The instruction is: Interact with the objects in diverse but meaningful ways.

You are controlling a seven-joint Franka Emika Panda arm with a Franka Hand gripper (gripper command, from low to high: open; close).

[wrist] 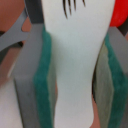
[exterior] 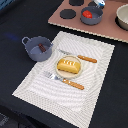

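In the exterior view, the piece I hold shows only as a white and blue tip at the top edge, just above a grey-blue pot holding the red tomato. Seen from the wrist, the gripper is shut, its green pads pressed against a flat white piece with black marks. Red of the tomato and a grey pot handle lie behind. A second pot holds the brown sausage. The bread loaf lies on the tan plate.
A striped placemat carries the plate, with an orange-handled knife and fork on either side of it. The toy kitchen's brown stove top has black burners and a pale bowl at the exterior view's right.
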